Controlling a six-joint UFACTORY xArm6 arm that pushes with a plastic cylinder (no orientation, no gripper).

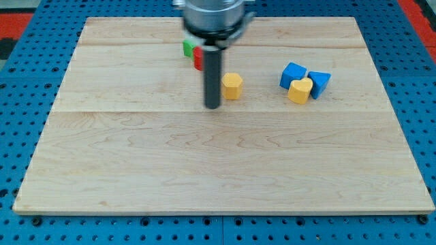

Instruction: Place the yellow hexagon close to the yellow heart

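Nearest to us, toward the view's bottom, lies the bare stretch of the wooden board point(204, 177), which rests on a blue perforated table point(20, 122).

Moving up the board, we meet my tip point(212, 106), the lower end of the dark rod. We carry no pincer, so there is nothing spread or pressed together to report; the rod simply ends at the board.

The yellow hexagon point(232, 86) sits at about two o'clock from my tip, just beside the rod on its right side; we cannot tell whether they touch.

Well apart from it, at three o'clock from the hexagon, lies the yellow heart point(299, 90). The heart is wedged between two blue blocks: one blue block point(293, 73) at its eleven o'clock and another blue block point(319, 82) at its two o'clock, both touching or nearly so.

Farther back, at about eleven o'clock from the hexagon, a red block point(197, 57) and a green block point(189, 47) sit together, the red one partly hidden behind the rod.
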